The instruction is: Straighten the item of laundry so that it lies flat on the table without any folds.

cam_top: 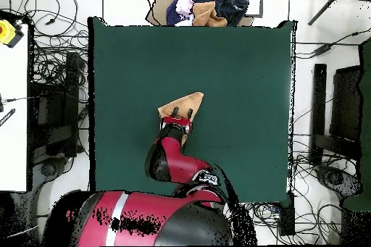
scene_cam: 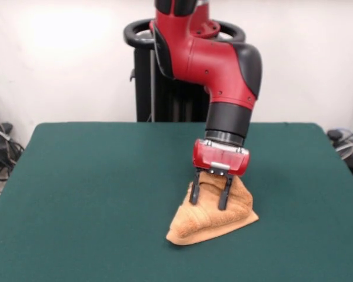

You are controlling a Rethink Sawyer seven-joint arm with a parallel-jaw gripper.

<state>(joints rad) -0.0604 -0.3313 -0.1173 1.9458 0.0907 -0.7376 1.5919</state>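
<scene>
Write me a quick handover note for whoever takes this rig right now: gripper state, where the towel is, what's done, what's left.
Gripper: fingers spread, down on the towel, one on each side of a raised fold; no firm grip visible.
Towel: bunched in a rough triangle, layers folded over, near the middle of the green table.
Done: gripper placed at the towel; nothing flattened.
Left: open out the folds and spread the towel flat.

Robotics lab. Large rectangular table covered in dark green felt-like cloth [cam_top: 239, 63] sits on a pale floor, with tangled black cables [cam_top: 51, 27] beside its short sides, black equipment stands [cam_top: 340, 114] next to them, and a bare white wall [scene_cam: 65, 59] behind the table.
</scene>
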